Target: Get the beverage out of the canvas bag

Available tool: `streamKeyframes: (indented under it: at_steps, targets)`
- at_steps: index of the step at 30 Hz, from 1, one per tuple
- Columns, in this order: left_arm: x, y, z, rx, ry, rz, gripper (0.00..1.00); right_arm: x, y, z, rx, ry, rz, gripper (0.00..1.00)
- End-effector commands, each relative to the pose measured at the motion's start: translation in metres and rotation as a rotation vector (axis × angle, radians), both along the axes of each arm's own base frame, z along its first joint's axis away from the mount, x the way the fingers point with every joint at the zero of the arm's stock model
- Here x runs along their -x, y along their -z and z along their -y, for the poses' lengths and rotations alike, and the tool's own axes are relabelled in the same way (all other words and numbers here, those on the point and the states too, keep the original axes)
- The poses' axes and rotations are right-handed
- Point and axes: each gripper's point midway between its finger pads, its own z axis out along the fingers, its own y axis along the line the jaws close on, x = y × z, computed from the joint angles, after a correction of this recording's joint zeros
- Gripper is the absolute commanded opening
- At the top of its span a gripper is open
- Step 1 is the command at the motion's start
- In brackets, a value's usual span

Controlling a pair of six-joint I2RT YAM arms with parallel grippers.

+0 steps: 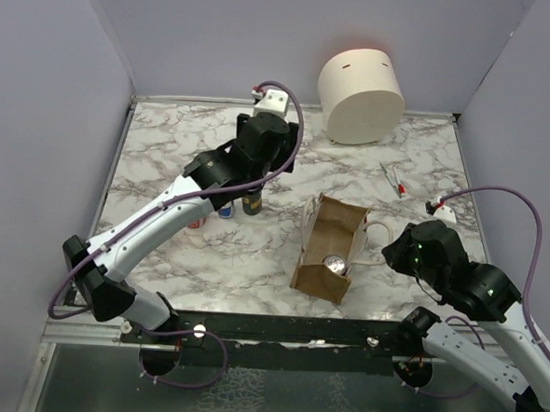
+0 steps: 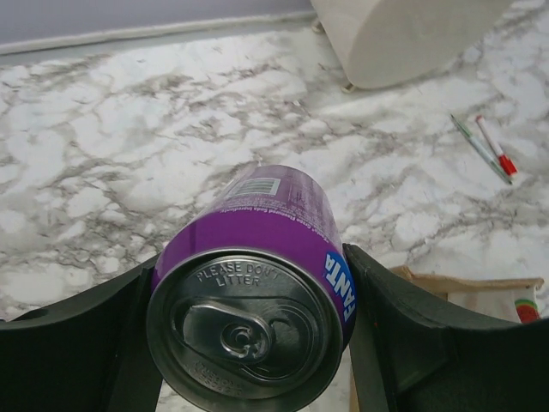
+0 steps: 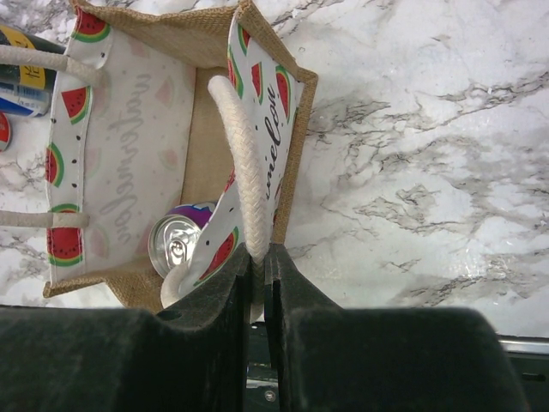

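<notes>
The tan canvas bag (image 1: 320,257) stands open at the table's middle, with watermelon-print lining (image 3: 129,146). A purple can (image 1: 335,264) lies inside it, its silver top showing in the right wrist view (image 3: 176,243). My right gripper (image 3: 259,257) is shut on the bag's white rope handle (image 3: 243,154) at the bag's right side (image 1: 385,254). My left gripper (image 2: 249,335) is shut on a purple Fanta can (image 2: 266,257), held upright left of the bag (image 1: 252,201) and high over the table. That can does not touch the table.
Two more cans (image 1: 224,210) stand just left of the held can and show in the right wrist view (image 3: 21,81). A large cream cylinder (image 1: 360,94) sits at the back. Pens (image 1: 393,180) lie at the right. Walls enclose the table.
</notes>
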Motion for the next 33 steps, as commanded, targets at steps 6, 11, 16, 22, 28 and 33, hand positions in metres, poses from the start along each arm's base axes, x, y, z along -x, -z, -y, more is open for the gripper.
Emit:
streamKeyframes:
  at_steps: [6,11,16,22,28,33]
  targets:
    - [-0.015,0.050,0.061,-0.073,0.163,-0.177,0.00,-0.001,-0.002,0.001,-0.001,0.003,0.015,0.11]
    - [-0.032,0.102,0.071,-0.186,0.154,-0.280,0.00,-0.001,-0.003,0.003,-0.005,0.012,0.018,0.11]
    - [-0.045,0.146,0.079,-0.250,0.148,-0.369,0.00,-0.001,-0.004,0.003,-0.008,0.019,0.021,0.11]
    - [-0.058,0.182,0.083,-0.266,0.134,-0.438,0.00,0.000,-0.004,0.004,-0.008,0.024,0.021,0.11]
    - [-0.063,0.208,0.079,-0.271,0.128,-0.473,0.00,0.000,-0.004,0.005,-0.010,0.029,0.021,0.11]
    - [-0.064,0.220,0.073,-0.287,0.115,-0.489,0.00,0.000,-0.005,0.006,-0.013,0.032,0.025,0.11]
